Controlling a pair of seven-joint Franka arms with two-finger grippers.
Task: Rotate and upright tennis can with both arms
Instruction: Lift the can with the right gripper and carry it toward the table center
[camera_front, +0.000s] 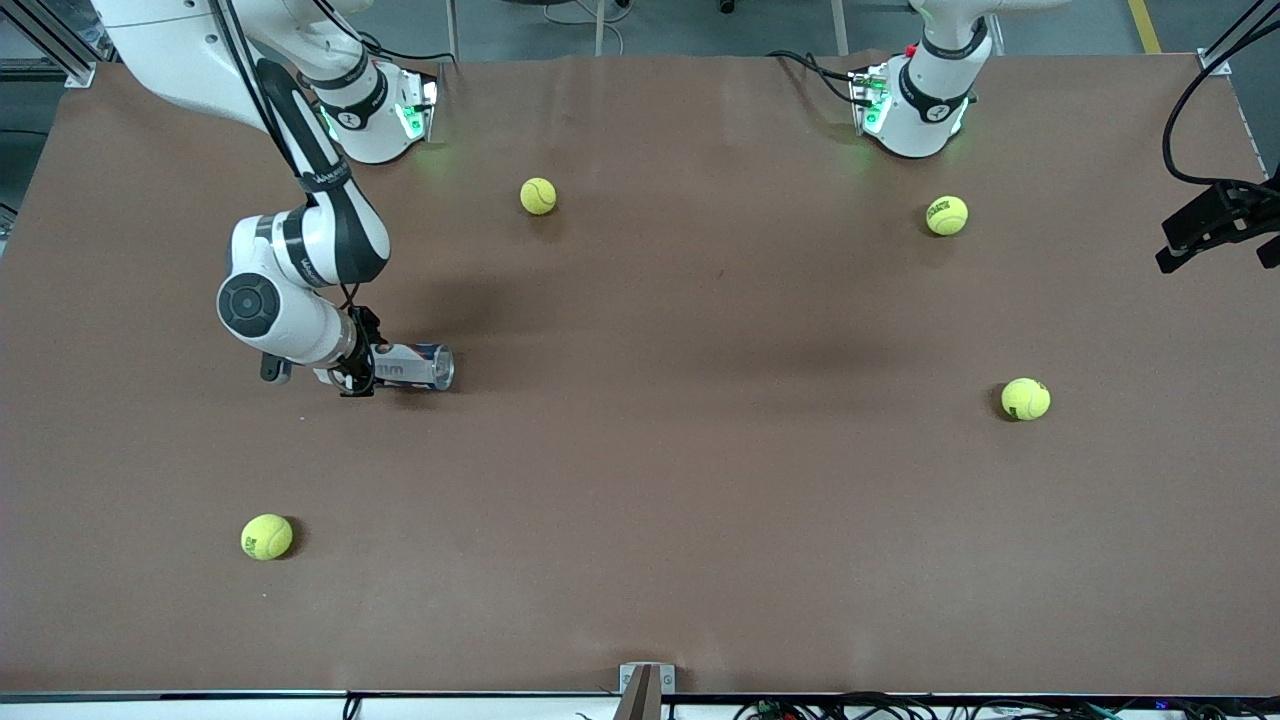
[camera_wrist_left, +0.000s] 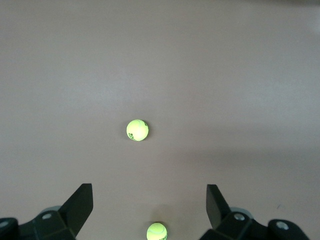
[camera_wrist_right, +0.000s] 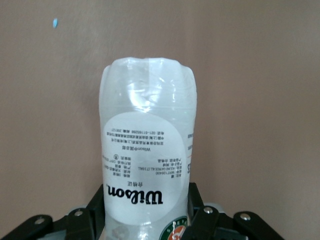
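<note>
right pincer (camera_front: 358, 368): clamped on end of can (camera_front: 415, 366), which is held level just above surface (camera_front: 700, 480), ready to pivot | left pincer (camera_wrist_left: 149, 207): wide apart, holding nothing, waiting aloft over 2 balls (camera_wrist_left: 137, 130)

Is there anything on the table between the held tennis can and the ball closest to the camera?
Nothing: the front view shows bare table between the tennis can and that tennis ball.

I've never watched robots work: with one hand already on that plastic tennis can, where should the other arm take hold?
Probably the free end. The tennis can is held level just above the table, the right gripper shut on one end. Its other end points toward the left arm's end of the table, so the open left gripper, hanging over two balls, could clamp across the round body there.
</note>
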